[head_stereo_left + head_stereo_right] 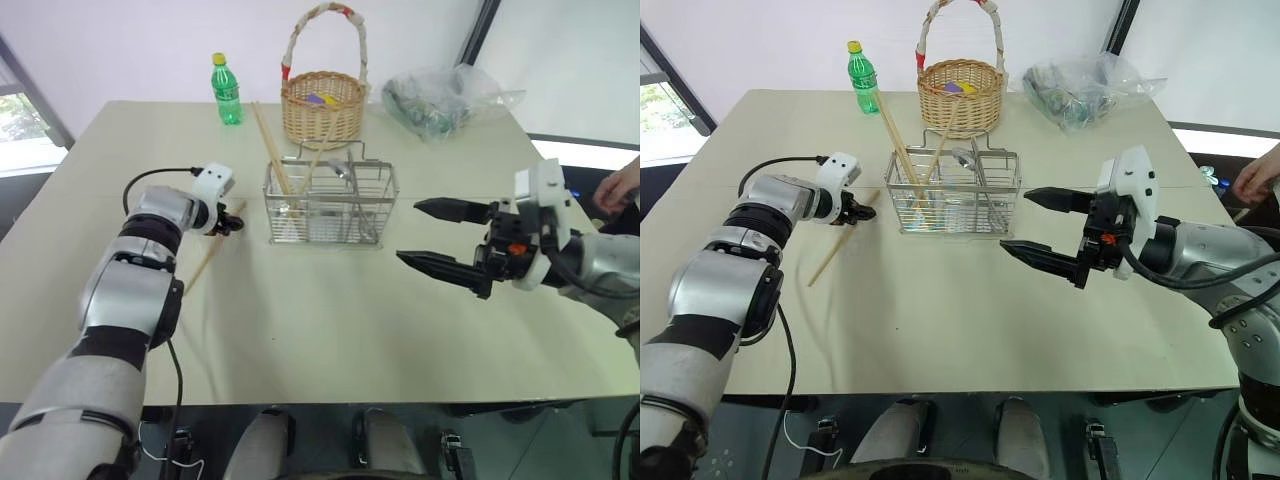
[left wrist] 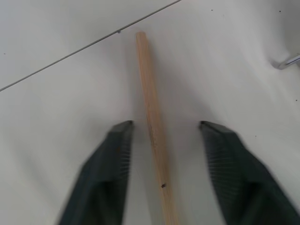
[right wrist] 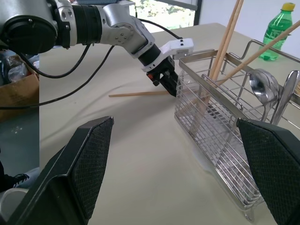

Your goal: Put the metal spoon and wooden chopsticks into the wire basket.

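One wooden chopstick [image 1: 205,262] lies flat on the table, left of the wire basket [image 1: 330,205]. My left gripper [image 1: 232,222] is down at its far end; in the left wrist view the chopstick [image 2: 152,117] runs between the two fingers [image 2: 112,159], which stand apart on either side and do not touch it. Other wooden chopsticks [image 1: 270,145] lean upright in the basket's left part. The metal spoon [image 3: 260,84] stands in the basket, bowl up. My right gripper [image 1: 410,232] hovers open and holds nothing, to the right of the basket.
Behind the wire basket stands a round wicker basket [image 1: 322,100] with a tall hoop handle. A green bottle [image 1: 226,90] is at the back left, a clear plastic bag [image 1: 440,100] at the back right. A person's hand [image 1: 620,185] shows at the right edge.
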Tool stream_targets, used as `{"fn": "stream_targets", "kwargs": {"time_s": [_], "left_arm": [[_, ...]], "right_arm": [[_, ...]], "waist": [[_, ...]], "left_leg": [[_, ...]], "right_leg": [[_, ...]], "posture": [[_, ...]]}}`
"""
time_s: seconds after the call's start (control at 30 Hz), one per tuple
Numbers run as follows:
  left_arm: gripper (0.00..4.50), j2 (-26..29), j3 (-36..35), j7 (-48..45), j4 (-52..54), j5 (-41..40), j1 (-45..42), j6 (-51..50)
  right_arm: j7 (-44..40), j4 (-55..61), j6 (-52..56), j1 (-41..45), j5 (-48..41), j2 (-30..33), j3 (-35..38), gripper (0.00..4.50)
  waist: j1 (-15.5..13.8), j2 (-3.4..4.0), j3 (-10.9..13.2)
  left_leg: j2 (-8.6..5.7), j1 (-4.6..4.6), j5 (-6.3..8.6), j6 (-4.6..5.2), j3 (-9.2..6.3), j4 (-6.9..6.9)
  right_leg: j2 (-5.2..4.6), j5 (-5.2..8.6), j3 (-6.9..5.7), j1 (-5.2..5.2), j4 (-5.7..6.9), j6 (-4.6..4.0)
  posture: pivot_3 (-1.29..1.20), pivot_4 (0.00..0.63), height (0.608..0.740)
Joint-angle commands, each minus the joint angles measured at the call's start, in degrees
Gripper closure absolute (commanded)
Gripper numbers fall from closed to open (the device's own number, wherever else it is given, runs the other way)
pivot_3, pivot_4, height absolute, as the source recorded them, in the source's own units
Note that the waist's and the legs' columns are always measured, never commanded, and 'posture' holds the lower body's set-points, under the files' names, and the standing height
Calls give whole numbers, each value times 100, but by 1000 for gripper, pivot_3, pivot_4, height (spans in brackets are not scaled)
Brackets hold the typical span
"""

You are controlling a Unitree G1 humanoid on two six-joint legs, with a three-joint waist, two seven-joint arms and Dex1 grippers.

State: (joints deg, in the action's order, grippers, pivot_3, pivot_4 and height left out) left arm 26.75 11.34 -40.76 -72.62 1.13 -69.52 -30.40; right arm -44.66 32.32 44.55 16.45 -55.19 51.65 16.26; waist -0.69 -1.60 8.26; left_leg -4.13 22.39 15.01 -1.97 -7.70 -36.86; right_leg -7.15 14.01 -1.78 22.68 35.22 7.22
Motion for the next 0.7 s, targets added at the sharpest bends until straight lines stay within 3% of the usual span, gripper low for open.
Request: {"fn": "stream_targets", "kwargs": {"time_s": [0.03,0.43,0.6,0.7], "left_arm": [[4442,-8,-95,52,-90,183,-78,21],[4442,172,-836,614,136,-21,-253,192],[4442,392,-2087,1412,614,-847,-505,895],[4442,393,-2819,1377,1423,-1502,-541,1255]], "right_arm": [[26,163,-57,61,-74,58,178,135],[-29,60,-115,152,-5,29,80,135],[-108,85,-146,62,49,17,84,135],[-154,78,-180,17,82,22,98,135]], "waist": [[-1,0,0],[5,-1,1],[1,-17,10],[-6,-20,12]], "left_leg": [[0,0,0,0,0,0],[0,1,0,0,-1,0],[1,4,0,-1,-4,0],[1,5,0,-2,-5,-1]], "right_leg": [[0,0,0,0,0,0],[1,-1,-1,3,1,1],[0,-1,-1,6,0,1],[-1,-1,-1,6,-1,2]], "posture": [[0,150,674],[0,150,674],[0,150,674],[0,150,674]]}}
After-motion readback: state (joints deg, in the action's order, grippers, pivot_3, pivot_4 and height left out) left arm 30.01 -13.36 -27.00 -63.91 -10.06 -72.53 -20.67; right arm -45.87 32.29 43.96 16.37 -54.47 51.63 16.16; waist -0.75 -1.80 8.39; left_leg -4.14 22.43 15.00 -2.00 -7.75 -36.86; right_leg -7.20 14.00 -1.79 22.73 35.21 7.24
